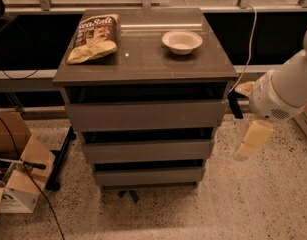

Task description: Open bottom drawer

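The cabinet (143,64) stands in the middle of the camera view with three flat grey-brown drawer fronts. The bottom drawer (148,176) is the lowest and looks the narrowest; its front sits in line with the others, with a dark gap above it. My gripper (252,140) hangs from the white arm (283,91) at the right, to the right of the cabinet at about the height of the top drawer. It is apart from the cabinet and holds nothing that I can see.
A chip bag (94,36) and a white bowl (181,41) lie on the cabinet top. A cardboard box (18,184) and a black stand leg (60,159) are on the floor at left. A white cable (250,39) hangs at right. Speckled floor lies in front.
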Controlling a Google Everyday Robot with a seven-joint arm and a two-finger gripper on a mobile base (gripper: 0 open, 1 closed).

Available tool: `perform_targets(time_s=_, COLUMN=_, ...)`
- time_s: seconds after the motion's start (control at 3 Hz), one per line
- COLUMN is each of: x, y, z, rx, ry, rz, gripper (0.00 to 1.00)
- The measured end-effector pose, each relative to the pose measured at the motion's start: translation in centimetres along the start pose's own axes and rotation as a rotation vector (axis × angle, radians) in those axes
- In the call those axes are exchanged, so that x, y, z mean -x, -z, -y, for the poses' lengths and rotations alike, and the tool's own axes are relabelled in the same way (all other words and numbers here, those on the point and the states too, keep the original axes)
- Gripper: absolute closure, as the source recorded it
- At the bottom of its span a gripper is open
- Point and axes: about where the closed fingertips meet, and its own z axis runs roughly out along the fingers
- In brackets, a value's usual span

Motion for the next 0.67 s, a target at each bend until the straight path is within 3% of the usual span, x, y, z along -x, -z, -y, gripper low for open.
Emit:
perform_targets(time_s=0.33, x=-2.1, y=-6.2, z=1.8, rx=0.038, ry=-0.049, rz=0.045, gripper=0.00)
perform_targets(time_s=0.67, x=-2.6, y=-7.6, z=1.7, rx=0.057, ry=-0.058, rz=0.048, gripper=0.00)
